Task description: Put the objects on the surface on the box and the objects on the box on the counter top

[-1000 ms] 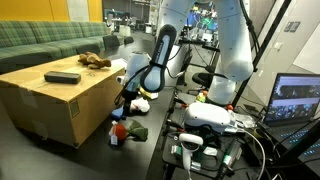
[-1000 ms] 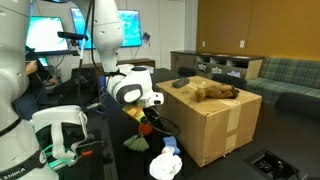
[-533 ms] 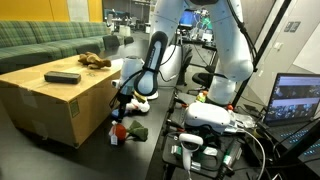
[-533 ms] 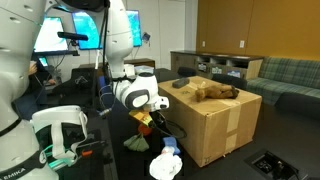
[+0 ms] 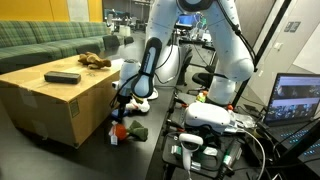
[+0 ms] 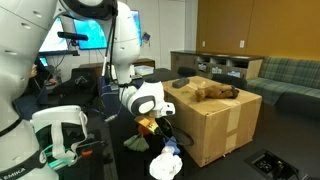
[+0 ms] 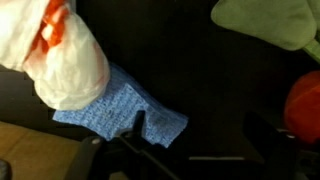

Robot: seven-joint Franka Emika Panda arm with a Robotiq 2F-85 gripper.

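Exterior view: arm bends down beside cardboard box (image 5: 60, 95); gripper (image 5: 122, 108) low, centre frame, over clutter on counter.

Exterior view: gripper (image 6: 160, 128) points down, just above blue cloth (image 6: 171, 148), lower centre, at foot of box.

Wrist view: blue cloth (image 7: 120, 112) mid-frame, flat on dark counter, touching white bundle (image 7: 60, 50) at upper left. Looks light, limp, knitted. Best hold probably free lower-right corner, away from bundle. Fingers dark on dark, but parted.

One cardboard box (image 5: 60, 105) bears two items: one black rectangular device (image 5: 62, 77) and one brown plush toy (image 5: 96, 61). Three lie on the dark surface (image 7: 220, 90): one white bag (image 7: 65, 55), one blue cloth (image 7: 125, 112), one red plush toy with green leaves.
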